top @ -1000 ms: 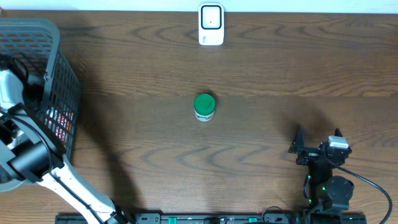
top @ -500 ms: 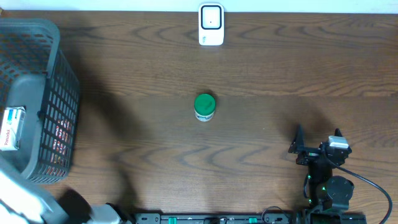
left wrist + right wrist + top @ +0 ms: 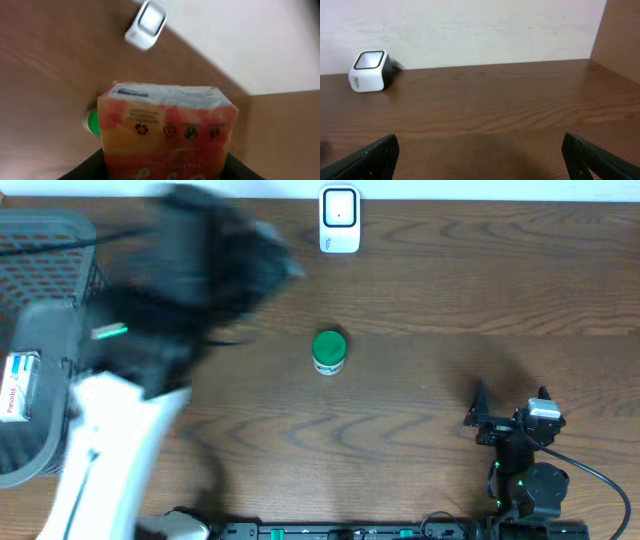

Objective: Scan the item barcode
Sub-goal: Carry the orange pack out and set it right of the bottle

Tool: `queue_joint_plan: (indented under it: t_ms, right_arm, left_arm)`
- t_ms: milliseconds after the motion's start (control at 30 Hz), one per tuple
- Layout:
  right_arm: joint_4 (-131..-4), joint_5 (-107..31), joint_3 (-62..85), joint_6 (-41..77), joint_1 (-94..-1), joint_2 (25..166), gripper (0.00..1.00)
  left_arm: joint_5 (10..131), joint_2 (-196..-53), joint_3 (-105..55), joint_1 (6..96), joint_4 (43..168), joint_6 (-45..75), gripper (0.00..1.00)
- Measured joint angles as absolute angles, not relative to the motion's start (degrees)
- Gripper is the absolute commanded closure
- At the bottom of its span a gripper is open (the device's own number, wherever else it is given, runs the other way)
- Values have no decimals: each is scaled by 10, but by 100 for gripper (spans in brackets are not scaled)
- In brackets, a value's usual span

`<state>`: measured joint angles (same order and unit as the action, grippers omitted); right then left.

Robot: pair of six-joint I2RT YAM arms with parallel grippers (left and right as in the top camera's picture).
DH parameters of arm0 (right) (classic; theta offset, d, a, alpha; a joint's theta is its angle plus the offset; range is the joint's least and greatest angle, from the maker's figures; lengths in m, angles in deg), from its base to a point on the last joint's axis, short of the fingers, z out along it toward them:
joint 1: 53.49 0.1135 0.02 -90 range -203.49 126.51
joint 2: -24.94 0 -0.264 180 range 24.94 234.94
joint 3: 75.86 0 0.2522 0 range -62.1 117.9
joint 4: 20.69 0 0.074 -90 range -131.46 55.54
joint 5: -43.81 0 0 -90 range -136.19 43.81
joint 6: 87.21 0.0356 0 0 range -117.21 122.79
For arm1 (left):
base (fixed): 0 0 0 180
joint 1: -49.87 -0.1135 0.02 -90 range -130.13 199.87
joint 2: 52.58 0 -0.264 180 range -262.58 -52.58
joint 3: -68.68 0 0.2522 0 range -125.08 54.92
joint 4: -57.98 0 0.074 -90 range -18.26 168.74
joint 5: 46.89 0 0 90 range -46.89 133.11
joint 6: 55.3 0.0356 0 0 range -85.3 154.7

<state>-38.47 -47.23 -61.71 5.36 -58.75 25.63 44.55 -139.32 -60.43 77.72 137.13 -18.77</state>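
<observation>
The orange packet [image 3: 167, 130] is sitting between the left gripper's [image 3: 162, 172] dark jaws, which are partly open and squeezing its sides, up above the table [image 3: 45, 100] near the white scanner [image 3: 146, 24]. The right gripper [image 3: 510, 402] is resting low with jaws spread wide, holding nothing.

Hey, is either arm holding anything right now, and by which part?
The left gripper holds an orange packet, clamped across its end nearest the wrist camera. The right gripper is open and holds nothing.
</observation>
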Motion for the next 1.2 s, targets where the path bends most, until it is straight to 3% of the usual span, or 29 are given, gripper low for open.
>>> queue_joint_plan:
  t_ms: [133, 300, 700, 800, 900, 1200]
  right_arm:
    - [-385, -472, -617, 54, -587, 256, 1]
    - [-385, -472, -617, 54, -587, 256, 1]
    - [-385, -472, -617, 54, -587, 256, 1]
    - [-385, -472, -617, 54, -587, 256, 1]
    - [-385, -472, -617, 54, -587, 256, 1]
    - [-385, -472, -617, 54, -587, 256, 1]
  left_arm:
    - [345, -1487, -601, 886, 1351, -263, 47]
    - [296, -1624, -601, 946, 1317, -356, 47]
    - [363, -1842, -598, 966, 1236, -622, 47]
    - [386, -1857, -598, 966, 1234, -671, 32]
    - [399, -1862, -598, 966, 1229, -708, 3]
    - [419, -1861, -598, 965, 1199, -710, 2]
